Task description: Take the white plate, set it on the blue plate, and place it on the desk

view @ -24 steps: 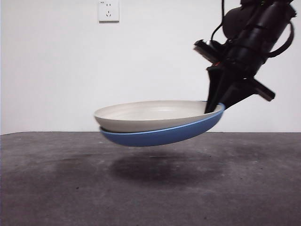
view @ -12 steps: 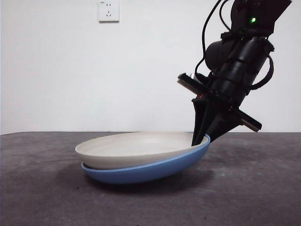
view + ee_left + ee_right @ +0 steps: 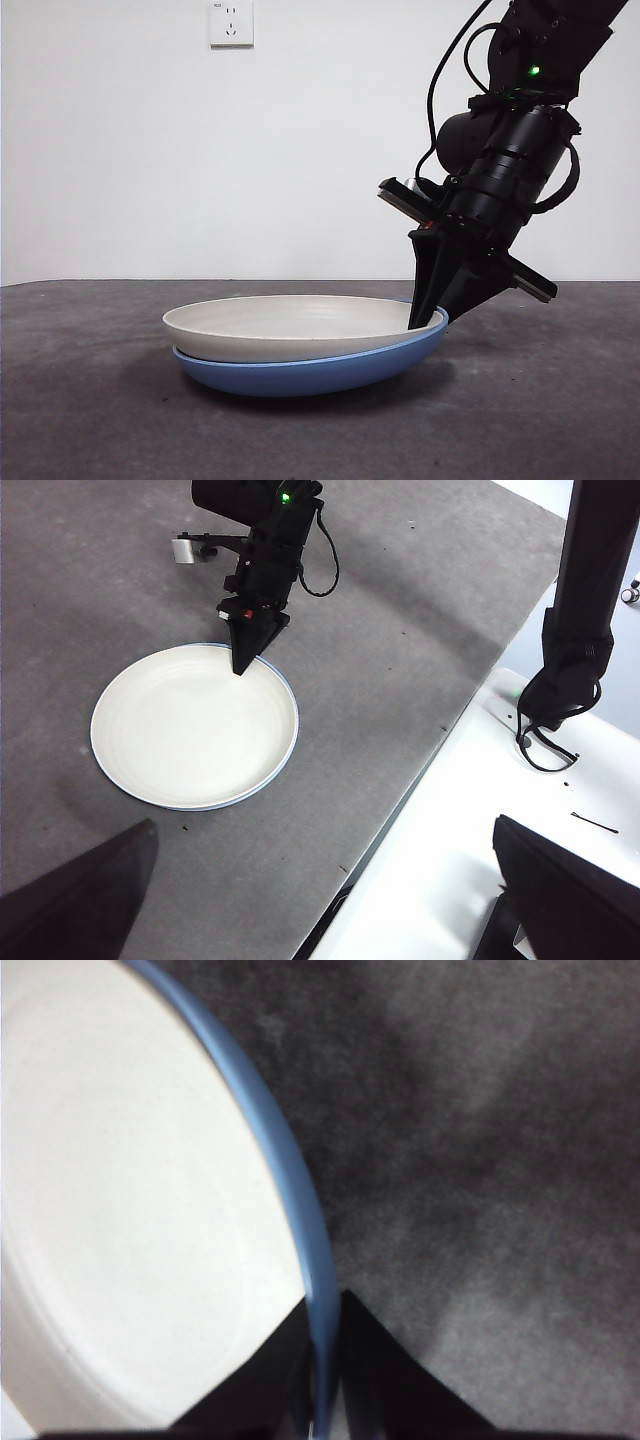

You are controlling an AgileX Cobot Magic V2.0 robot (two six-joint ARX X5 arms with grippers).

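The white plate [image 3: 300, 318] lies nested in the blue plate [image 3: 310, 377], and the pair rests on the desk [image 3: 90, 420], its right side tipped up a little. My right gripper [image 3: 430, 318] comes down from the upper right and is shut on the blue plate's right rim. In the right wrist view the blue rim [image 3: 290, 1190] runs between the two jaws of that gripper [image 3: 325, 1400], with the white plate [image 3: 130, 1210] inside it. From high above, the left wrist view shows the white plate [image 3: 190, 725], the right gripper [image 3: 243, 665] at its rim, and my left gripper [image 3: 320, 920] open, holding nothing.
A white platform [image 3: 480, 810] borders the desk's edge, with a black arm column [image 3: 585, 600] standing on it. A wall socket [image 3: 231, 22] sits on the white wall behind the desk.
The right gripper has come down and leftward with the stacked plates. They hung in the air a second ago and now rest on the desk, lying flatter than half a second ago.
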